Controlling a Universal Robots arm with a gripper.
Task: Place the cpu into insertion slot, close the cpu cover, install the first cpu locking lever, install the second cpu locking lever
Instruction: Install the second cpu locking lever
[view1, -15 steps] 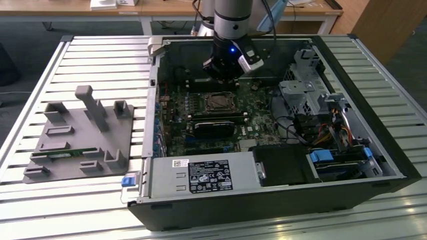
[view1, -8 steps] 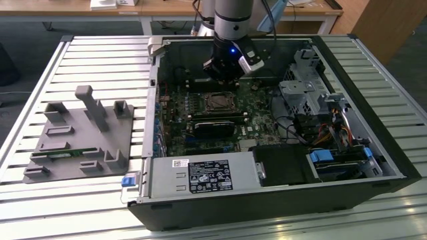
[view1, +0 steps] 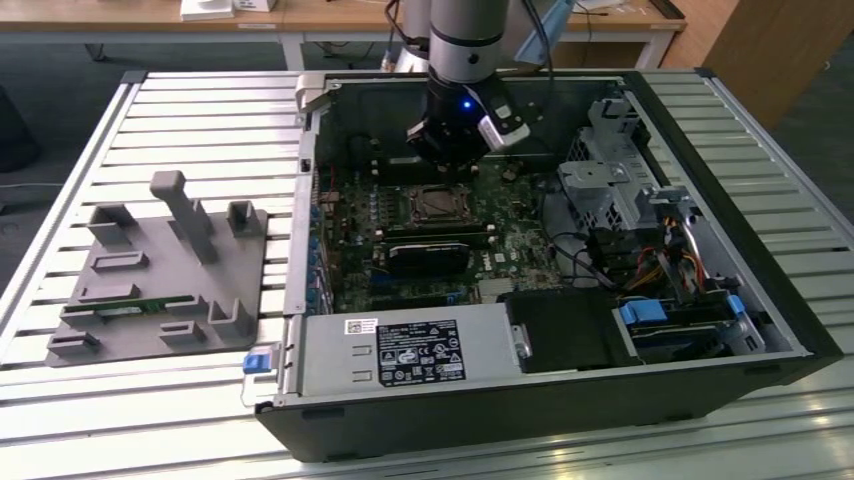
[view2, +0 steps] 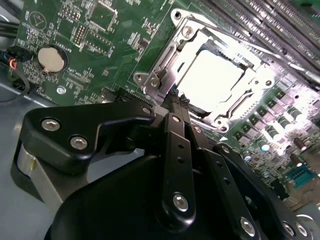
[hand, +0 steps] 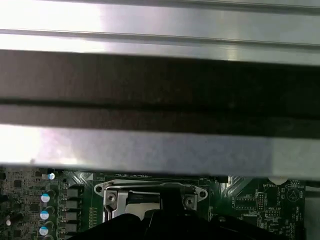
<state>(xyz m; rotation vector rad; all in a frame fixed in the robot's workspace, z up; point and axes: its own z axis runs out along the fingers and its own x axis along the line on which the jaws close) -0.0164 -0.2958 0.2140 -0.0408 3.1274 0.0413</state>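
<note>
The cpu (view2: 212, 75) lies flat in the insertion slot (view1: 437, 205), its pale metal top bright in the second wrist view. The silver cpu cover (view2: 170, 50) is down around it, framing the chip. My gripper (view2: 177, 97) is shut, its two black fingers (view2: 172, 120) pressed together with nothing visible between them. Their tips sit at one edge of the socket frame, near a corner screw. In the exterior view the gripper (view1: 454, 160) hangs just behind the slot, inside the open computer case. The first wrist view shows the cover (hand: 117, 190) beyond the dark gripper body (hand: 170, 210).
A black graphics card (view1: 427, 255) lies in front of the socket. Memory slots (view2: 260, 20) run along one side and a coin battery (view2: 51, 58) sits on the board. A drive cage (view1: 607, 185) and cables fill the exterior view's right. A grey fixture (view1: 160, 270) stands outside the case.
</note>
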